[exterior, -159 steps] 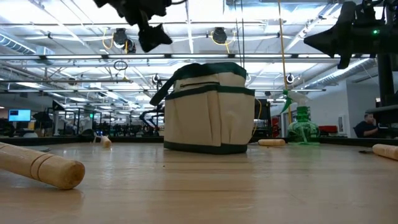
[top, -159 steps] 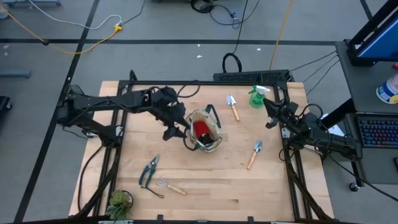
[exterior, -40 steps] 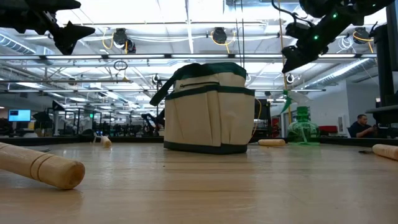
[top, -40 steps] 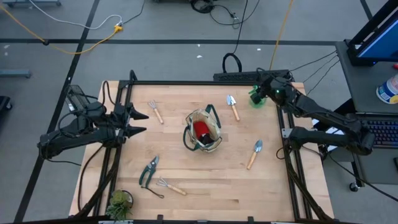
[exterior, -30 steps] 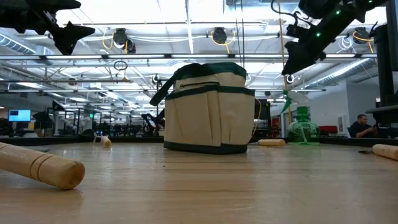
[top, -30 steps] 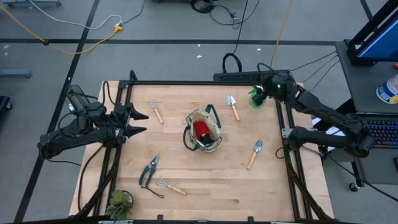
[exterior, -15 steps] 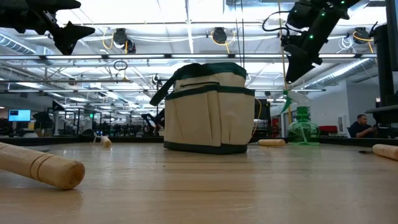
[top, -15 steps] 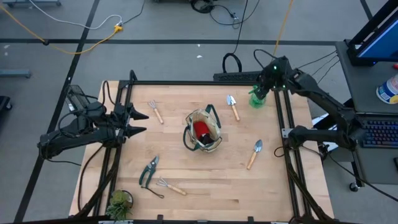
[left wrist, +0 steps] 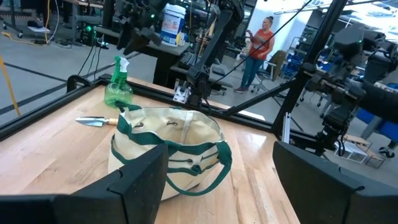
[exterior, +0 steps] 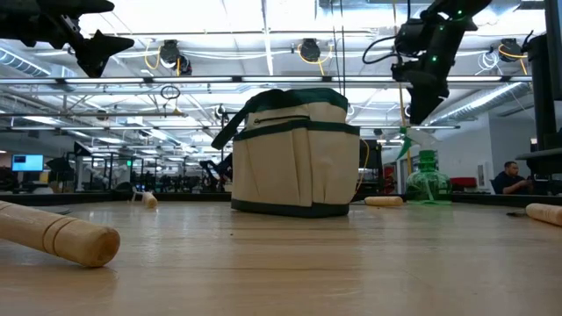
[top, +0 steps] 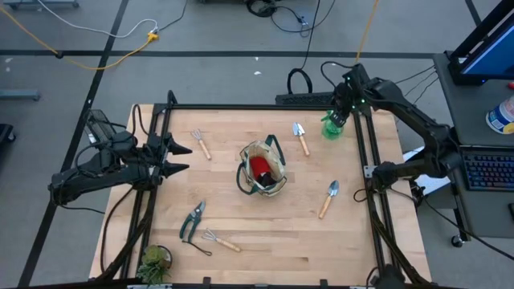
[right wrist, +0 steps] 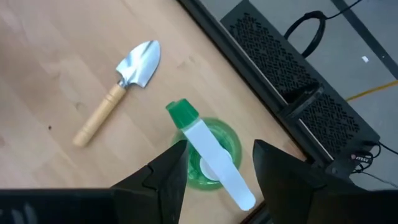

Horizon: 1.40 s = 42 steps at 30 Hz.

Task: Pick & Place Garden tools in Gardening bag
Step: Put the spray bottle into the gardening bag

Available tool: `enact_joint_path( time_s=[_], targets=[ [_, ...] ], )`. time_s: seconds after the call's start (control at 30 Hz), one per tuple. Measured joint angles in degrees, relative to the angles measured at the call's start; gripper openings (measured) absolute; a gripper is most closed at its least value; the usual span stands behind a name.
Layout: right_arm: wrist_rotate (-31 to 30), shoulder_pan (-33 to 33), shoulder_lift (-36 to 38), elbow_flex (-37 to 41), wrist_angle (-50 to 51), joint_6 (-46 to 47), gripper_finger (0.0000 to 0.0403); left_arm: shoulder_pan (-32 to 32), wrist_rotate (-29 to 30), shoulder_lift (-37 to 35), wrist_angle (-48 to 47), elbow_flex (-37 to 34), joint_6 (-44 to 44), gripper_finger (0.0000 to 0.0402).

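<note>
Hovering directly above the green spray bottle [top: 331, 127], our right end effector [top: 340, 112] has its fingers spread, one on either side of the bottle's white trigger head as the right wrist view shows it, and not touching it. Just beside the bottle, on the side toward the middle of the surface [top: 281, 225], a small trowel [top: 300, 137] lies flat with its wooden handle pointing away from the far edge. Farther from that end effector, the gardening bag [top: 263, 170] stands upright near the centre, and something red shows inside its open mouth. A second trowel [top: 328, 198] lies between the bag and the right-hand rail.

Our left end effector [top: 178, 158] hangs above the left edge of the surface, fingers spread and holding nothing, well apart from the bag. A fork rake [top: 199, 143] lies just past it. Nearer the front edge rest the pruners [top: 192, 220] and another fork rake [top: 218, 239], side by side, with a potted plant [top: 153, 260] at the front left corner.
</note>
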State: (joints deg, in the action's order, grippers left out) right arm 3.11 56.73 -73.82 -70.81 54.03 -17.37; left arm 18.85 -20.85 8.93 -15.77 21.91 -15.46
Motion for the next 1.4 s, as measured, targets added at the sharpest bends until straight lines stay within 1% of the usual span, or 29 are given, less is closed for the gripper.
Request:
enact_joint_path(
  time_s=[0.23,0.5,0.6,0.7,0.8,0.97,1.4],
  targets=[
    [-0.11,0.00,-1.44,0.00,1.50,-4.14,0.0177,0.00,-0.01,0.02,1.06,0.01,0.02,0.0296],
    [-0.09,-0.02,-1.57,0.03,1.54,-6.48,0.0172,0.00,-0.02,0.02,1.99,0.02,0.09,0.0296],
    [-0.07,-0.02,-1.55,1.18,0.67,-7.20,0.0174,-0.01,-0.02,0.02,2.03,0.02,0.15,0.0296],
    [-0.50,-0.02,-1.57,3.38,-0.17,-7.39,0.0176,0.00,-0.02,0.02,2.24,0.02,0.23,0.0296],
    [-2.93,-0.02,-1.57,5.65,-1.99,-7.39,0.0177,0.00,-0.01,0.02,2.36,0.02,0.26,0.0296],
    [-4.83,-0.02,-1.60,8.23,-5.90,-7.39,0.0175,-0.01,-0.02,0.02,2.38,0.02,-0.15,0.0296],
    [-5.07,-0.02,-1.57,8.52,-6.24,-7.50,0.0177,0.00,-0.02,0.02,2.38,0.02,-0.28,0.0296]
  ],
)
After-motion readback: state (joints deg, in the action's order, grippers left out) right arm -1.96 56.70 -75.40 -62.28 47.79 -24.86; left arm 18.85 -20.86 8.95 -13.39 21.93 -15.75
